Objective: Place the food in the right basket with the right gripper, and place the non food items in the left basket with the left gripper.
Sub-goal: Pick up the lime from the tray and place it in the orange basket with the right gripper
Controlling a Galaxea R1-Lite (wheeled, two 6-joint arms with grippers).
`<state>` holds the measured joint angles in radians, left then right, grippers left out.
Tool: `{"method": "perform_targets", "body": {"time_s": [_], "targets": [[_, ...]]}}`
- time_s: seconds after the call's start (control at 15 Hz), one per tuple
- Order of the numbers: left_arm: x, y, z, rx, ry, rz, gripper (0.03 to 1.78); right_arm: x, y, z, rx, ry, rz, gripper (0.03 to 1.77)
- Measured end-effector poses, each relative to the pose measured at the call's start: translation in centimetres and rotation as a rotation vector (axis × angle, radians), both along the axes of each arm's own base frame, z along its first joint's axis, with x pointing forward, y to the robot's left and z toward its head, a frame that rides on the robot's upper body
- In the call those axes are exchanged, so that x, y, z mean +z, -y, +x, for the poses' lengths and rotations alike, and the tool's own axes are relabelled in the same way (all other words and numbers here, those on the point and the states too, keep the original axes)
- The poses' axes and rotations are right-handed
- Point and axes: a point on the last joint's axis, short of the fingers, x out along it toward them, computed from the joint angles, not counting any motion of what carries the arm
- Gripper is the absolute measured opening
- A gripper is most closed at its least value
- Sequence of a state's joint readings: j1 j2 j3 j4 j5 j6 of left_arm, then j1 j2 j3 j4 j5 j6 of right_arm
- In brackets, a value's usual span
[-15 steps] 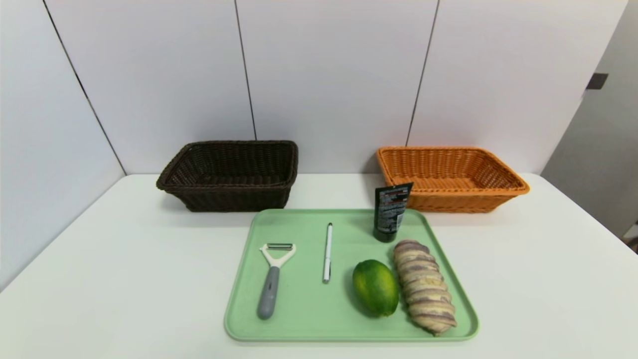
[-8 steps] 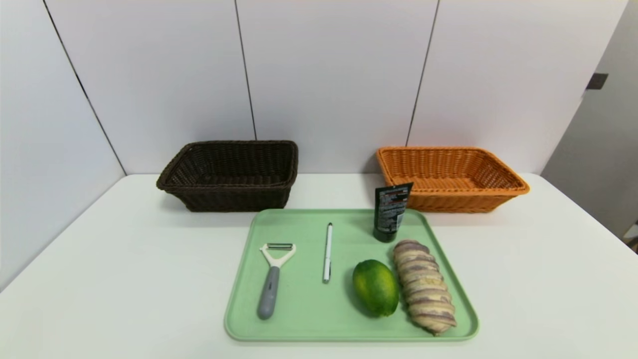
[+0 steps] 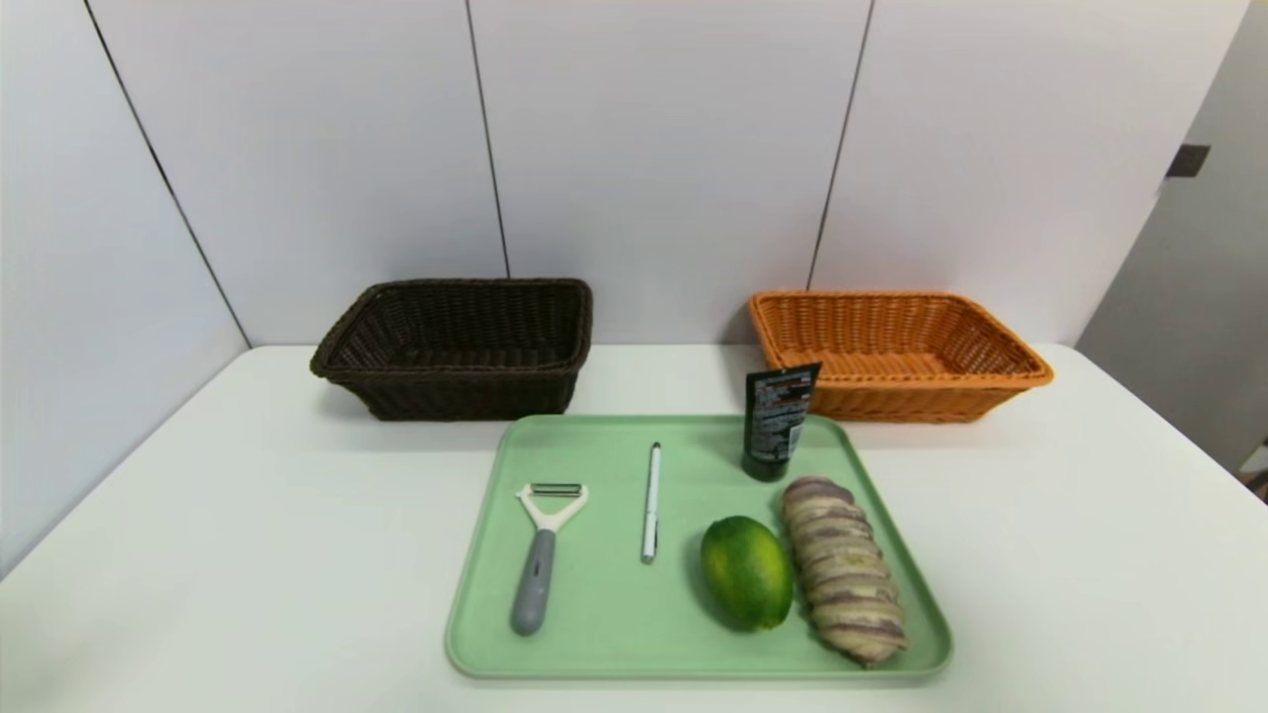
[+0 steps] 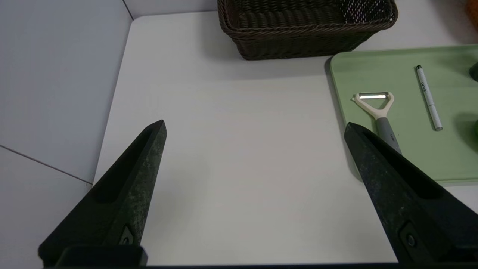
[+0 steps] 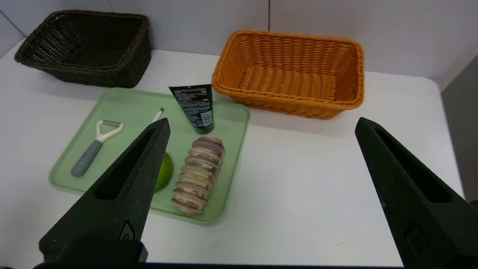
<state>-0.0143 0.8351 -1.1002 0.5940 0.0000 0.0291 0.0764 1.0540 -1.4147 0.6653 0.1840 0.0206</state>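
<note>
On a light green tray point(image 3: 594, 644) lie a white peeler with a grey handle point(image 3: 540, 555), a slim white pen point(image 3: 651, 500), a green lime point(image 3: 746, 571) and a striped twisted bread loaf point(image 3: 842, 579). A black tube point(image 3: 778, 421) stands upright at the tray's far edge. The dark brown left basket point(image 3: 456, 347) and the orange right basket point(image 3: 892, 352) sit behind, both with nothing inside. My left gripper point(image 4: 254, 125) hovers open over bare table left of the tray. My right gripper point(image 5: 261, 125) hovers open over the table right of the tray. Neither arm shows in the head view.
The white table point(image 3: 248, 555) ends at a white panelled wall point(image 3: 654, 149) behind the baskets and a side wall on the left. Bare tabletop lies on both sides of the tray and between the two baskets.
</note>
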Motion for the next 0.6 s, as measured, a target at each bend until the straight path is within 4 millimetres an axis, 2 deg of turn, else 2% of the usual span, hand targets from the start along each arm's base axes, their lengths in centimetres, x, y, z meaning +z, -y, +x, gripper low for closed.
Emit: {"method": "perform_targets", "body": {"time_s": [0.13,0.33,0.47,0.6], "targets": [[0.7,0.1,2.5,0.006,-0.067,-0.022,1.69,0.4,-1.3,3.4,0.075,-0.115,0.036,1.71],[1.1,0.1,5.6,0.039,-0.122,-0.104,1.69,-0.3,-4.5,7.3,0.193,-0.237,0.060,1.71],[1.1,0.2,6.8,0.044,-0.147,-0.129,1.69,-0.6,-6.6,8.9,0.244,-0.303,0.084,1.71],[0.8,0.6,7.3,0.017,-0.170,-0.131,1.69,-0.6,-8.6,9.6,0.276,-0.394,0.096,1.71]]}}
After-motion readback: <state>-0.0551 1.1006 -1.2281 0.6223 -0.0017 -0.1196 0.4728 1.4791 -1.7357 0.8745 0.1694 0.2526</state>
